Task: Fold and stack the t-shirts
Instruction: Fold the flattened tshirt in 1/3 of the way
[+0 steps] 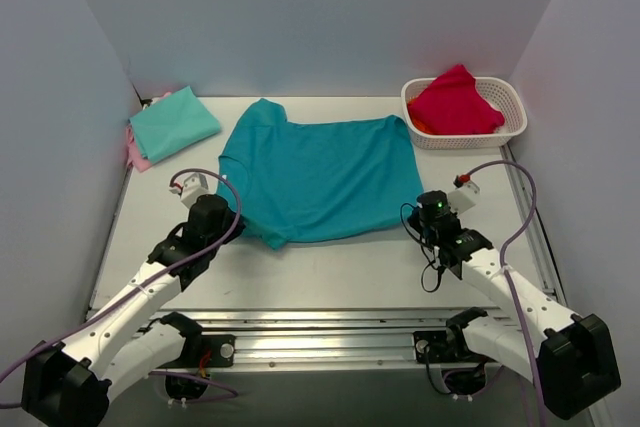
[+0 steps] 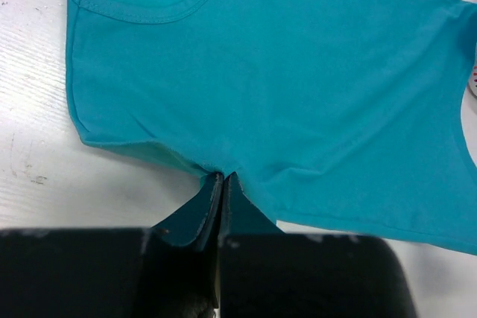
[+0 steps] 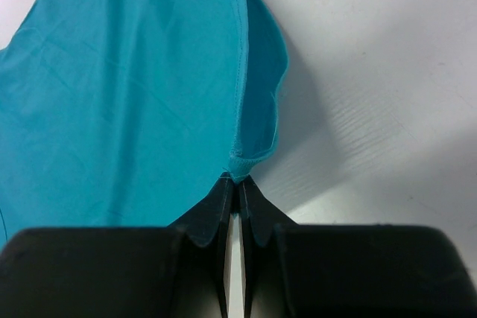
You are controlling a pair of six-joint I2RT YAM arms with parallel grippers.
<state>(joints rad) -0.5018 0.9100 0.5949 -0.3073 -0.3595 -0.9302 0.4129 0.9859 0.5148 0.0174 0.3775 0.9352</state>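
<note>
A deep teal t-shirt (image 1: pixel 320 179) lies spread flat in the middle of the table, neck to the left. My left gripper (image 1: pixel 203 209) is shut on its near left edge, by the sleeve; in the left wrist view the teal shirt (image 2: pixel 283 72) bunches at the pinched gripper tips (image 2: pixel 224 176). At the shirt's near right hem corner my right gripper (image 1: pixel 432 209) is shut on the cloth, and the right wrist view shows the hem (image 3: pixel 240 160) lifted and curled into the gripper (image 3: pixel 238 179). A folded mint-green t-shirt (image 1: pixel 174 122) rests on a pink t-shirt (image 1: pixel 137 151) at the back left.
A white basket (image 1: pixel 500 134) at the back right holds red cloth (image 1: pixel 455 102). White walls close in the table on the left, back and right. A metal rail (image 1: pixel 320 327) runs along the near edge between the arm bases.
</note>
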